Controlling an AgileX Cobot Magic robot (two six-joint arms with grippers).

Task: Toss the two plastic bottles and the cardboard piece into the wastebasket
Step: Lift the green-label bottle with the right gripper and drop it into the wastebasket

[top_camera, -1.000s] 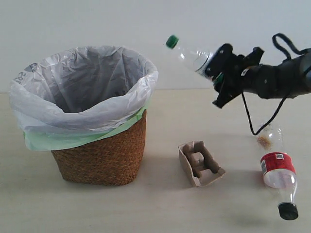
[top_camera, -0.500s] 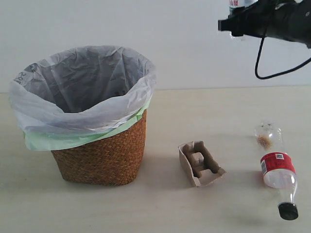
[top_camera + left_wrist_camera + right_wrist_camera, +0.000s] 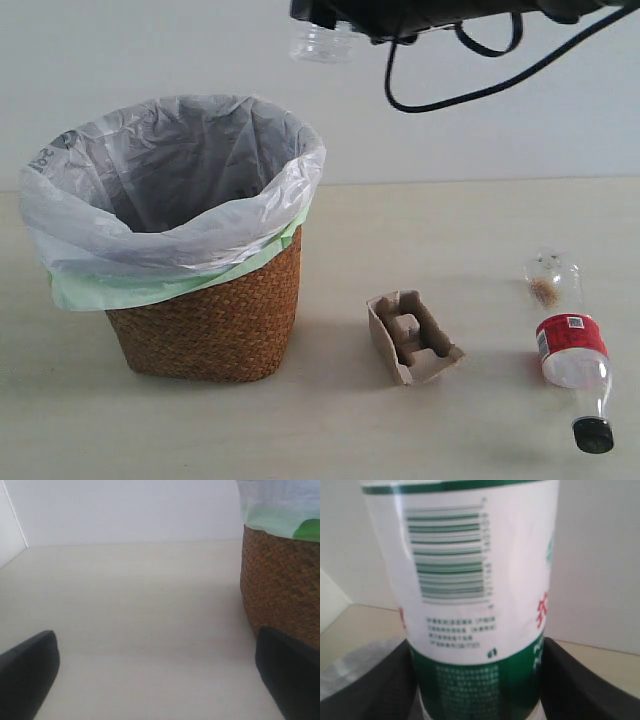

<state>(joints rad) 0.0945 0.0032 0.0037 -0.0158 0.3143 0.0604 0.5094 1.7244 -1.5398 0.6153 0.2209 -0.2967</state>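
Overhead, the right hand (image 3: 477,690) clamps the green-labelled bottle (image 3: 322,40) over the wastebasket's (image 3: 215,320) edge. The left hand (image 3: 160,680) gapes wide and empty, low beside the wastebasket. The cardboard piece (image 3: 412,337) and red-labelled bottle (image 3: 570,350) lie apart on the table (image 3: 450,240).

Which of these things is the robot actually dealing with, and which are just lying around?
Part of the job: wastebasket; green-labelled bottle, held high; red-labelled bottle, lying on the table; cardboard tray.
Just there: the table; black cable hanging from the arm.
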